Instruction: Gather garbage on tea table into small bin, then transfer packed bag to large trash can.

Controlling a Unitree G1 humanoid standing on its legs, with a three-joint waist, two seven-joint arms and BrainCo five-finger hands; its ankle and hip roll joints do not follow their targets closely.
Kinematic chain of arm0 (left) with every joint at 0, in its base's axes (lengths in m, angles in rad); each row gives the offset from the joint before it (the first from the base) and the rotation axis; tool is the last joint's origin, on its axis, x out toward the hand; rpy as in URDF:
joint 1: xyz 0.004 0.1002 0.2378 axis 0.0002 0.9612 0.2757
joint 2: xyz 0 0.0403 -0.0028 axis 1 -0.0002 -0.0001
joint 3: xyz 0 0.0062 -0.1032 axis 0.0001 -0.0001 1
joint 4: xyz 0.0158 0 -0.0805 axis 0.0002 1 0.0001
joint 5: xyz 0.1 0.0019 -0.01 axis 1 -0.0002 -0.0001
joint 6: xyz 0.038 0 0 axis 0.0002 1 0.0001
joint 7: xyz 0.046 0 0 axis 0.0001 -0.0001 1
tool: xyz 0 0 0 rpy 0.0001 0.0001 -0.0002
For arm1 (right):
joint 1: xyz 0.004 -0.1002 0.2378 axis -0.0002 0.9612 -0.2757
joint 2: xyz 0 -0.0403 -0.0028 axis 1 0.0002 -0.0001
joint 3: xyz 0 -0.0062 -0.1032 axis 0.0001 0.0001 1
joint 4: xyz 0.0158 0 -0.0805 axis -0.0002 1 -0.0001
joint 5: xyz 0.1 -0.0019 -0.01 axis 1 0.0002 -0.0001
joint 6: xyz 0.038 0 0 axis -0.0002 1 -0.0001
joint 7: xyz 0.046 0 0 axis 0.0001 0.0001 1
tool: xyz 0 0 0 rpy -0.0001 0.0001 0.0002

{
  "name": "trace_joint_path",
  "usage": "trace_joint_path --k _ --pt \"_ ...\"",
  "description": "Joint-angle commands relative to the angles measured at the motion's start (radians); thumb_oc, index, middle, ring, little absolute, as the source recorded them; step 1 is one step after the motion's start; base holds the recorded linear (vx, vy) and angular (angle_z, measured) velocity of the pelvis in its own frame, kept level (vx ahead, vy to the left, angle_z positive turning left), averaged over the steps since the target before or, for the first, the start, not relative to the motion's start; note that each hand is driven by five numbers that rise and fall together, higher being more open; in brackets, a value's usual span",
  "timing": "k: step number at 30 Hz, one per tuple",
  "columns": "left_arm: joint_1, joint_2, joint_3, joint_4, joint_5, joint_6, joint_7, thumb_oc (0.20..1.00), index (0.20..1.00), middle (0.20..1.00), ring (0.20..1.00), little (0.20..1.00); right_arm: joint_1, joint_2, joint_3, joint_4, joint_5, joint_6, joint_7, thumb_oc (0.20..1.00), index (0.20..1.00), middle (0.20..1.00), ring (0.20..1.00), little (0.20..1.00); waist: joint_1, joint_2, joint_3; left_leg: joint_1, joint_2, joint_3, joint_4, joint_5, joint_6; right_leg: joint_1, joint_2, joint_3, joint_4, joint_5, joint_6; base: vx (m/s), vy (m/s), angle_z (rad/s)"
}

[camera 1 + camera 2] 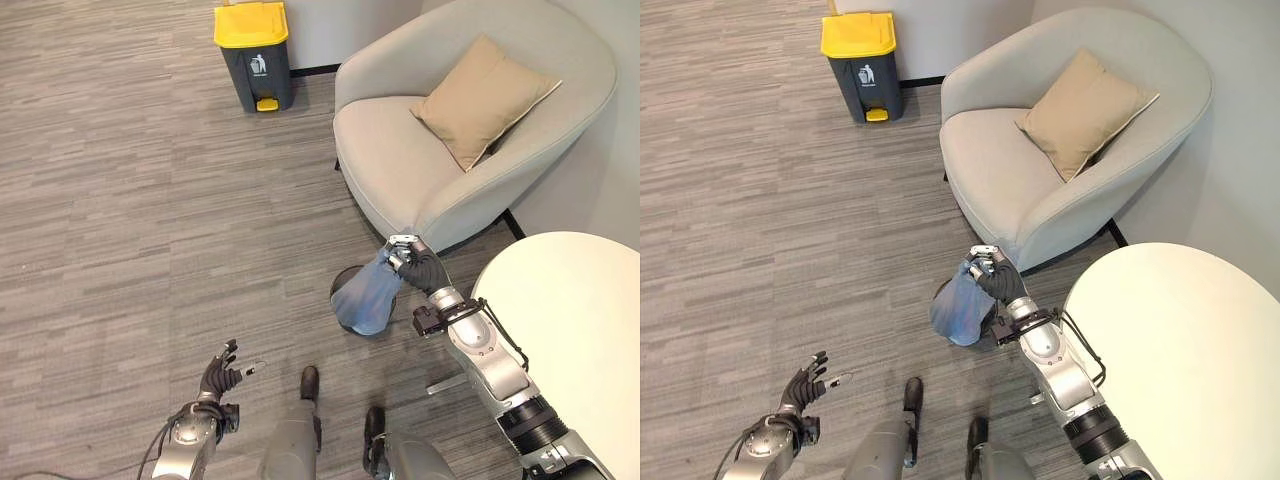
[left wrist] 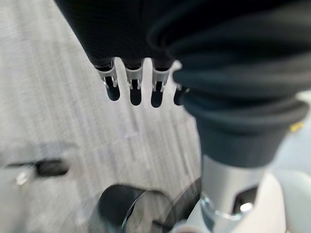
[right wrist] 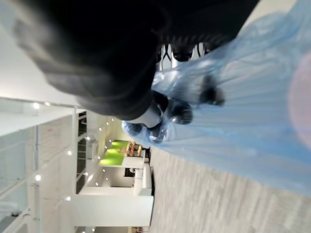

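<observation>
My right hand (image 1: 418, 264) is shut on the gathered top of a blue plastic bag (image 1: 366, 296), which hangs above a small dark round bin (image 1: 340, 288) on the floor by the armchair. In the right wrist view the bag (image 3: 252, 116) spreads past my curled fingers (image 3: 177, 112). The large trash can (image 1: 254, 55), dark grey with a yellow lid, stands far off by the back wall. My left hand (image 1: 222, 374) hangs low at the lower left, fingers straight and holding nothing. The white round tea table (image 1: 570, 330) is at the lower right.
A light grey armchair (image 1: 400, 160) with a tan cushion (image 1: 482, 98) stands just behind the small bin. Grey wood-look floor stretches from here to the large can.
</observation>
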Motion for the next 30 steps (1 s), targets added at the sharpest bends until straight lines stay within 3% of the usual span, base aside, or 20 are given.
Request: trace_joint_path --k 1,4,6,9,15,21,30 --pt "-0.073 0.026 -0.005 -0.081 0.023 -0.043 -0.014 1.000 1.000 1.000 1.000 1.000 -0.059 0.001 0.004 -0.055 0.063 -0.047 0.000 0.200 0.200 0.200 0.200 0.200 -0.029 -0.060 0.010 -0.020 -0.081 0.052 0.111 -0.074 0.017 0.112 -0.087 -0.016 -0.206 0.007 0.099 -0.24 -0.060 0.52" --pt "-0.073 0.036 -0.010 -0.127 0.034 -0.047 -0.027 1.000 1.000 1.000 1.000 1.000 -0.064 -0.010 0.018 -0.057 0.071 -0.038 0.018 0.200 0.200 0.200 0.200 0.200 -0.047 -0.074 0.005 0.026 -0.074 0.062 0.187 -0.162 0.027 0.102 -0.115 -0.046 -0.216 0.029 0.100 -0.10 -0.039 0.83" --pt "-0.078 0.040 -0.016 -0.150 0.035 -0.053 -0.035 1.000 1.000 1.000 1.000 1.000 -0.066 -0.016 0.018 -0.059 0.077 -0.035 0.026 0.200 0.200 0.200 0.200 0.200 -0.059 -0.075 -0.008 0.071 -0.060 0.063 0.178 -0.187 0.024 0.098 -0.122 -0.065 -0.225 0.034 0.100 -0.05 0.006 0.50" --pt "-0.091 0.063 -0.046 -0.222 0.059 -0.058 -0.064 1.000 1.000 1.000 1.000 1.000 -0.076 -0.021 0.019 -0.059 0.085 -0.030 0.044 0.200 0.200 0.200 0.200 0.200 -0.077 -0.063 -0.041 0.144 -0.054 0.062 0.063 -0.175 0.015 0.107 -0.118 -0.088 -0.247 0.053 0.109 0.00 0.077 0.52" --pt "-0.188 0.115 -0.167 -0.410 0.159 -0.094 -0.129 1.000 1.000 1.000 1.000 1.000 -0.111 -0.026 0.069 -0.122 0.101 -0.037 0.105 0.200 0.200 0.200 0.200 0.200 -0.102 -0.088 -0.095 0.240 -0.067 0.090 -0.027 -0.181 0.029 0.140 -0.120 -0.053 -0.260 0.076 0.131 0.04 0.099 -0.05" --pt "-0.261 0.100 -0.244 -0.417 0.196 -0.092 -0.123 1.000 1.000 1.000 1.000 1.000 -0.147 0.002 0.099 -0.131 0.104 -0.034 0.108 0.200 0.200 0.200 0.200 0.200 -0.117 -0.099 -0.133 0.296 -0.074 0.111 -0.063 -0.187 0.040 0.171 -0.118 -0.026 -0.269 0.080 0.140 0.06 0.041 -0.23" --pt "-0.282 0.062 -0.274 -0.318 0.278 -0.062 -0.077 1.000 1.000 1.000 1.000 1.000 -0.257 0.064 0.146 -0.131 0.132 -0.033 0.087 0.200 0.200 0.200 0.200 0.200 -0.110 -0.107 -0.161 0.344 -0.077 0.127 -0.082 -0.196 0.048 0.208 -0.117 -0.010 -0.287 0.084 0.143 0.03 0.025 -0.08"
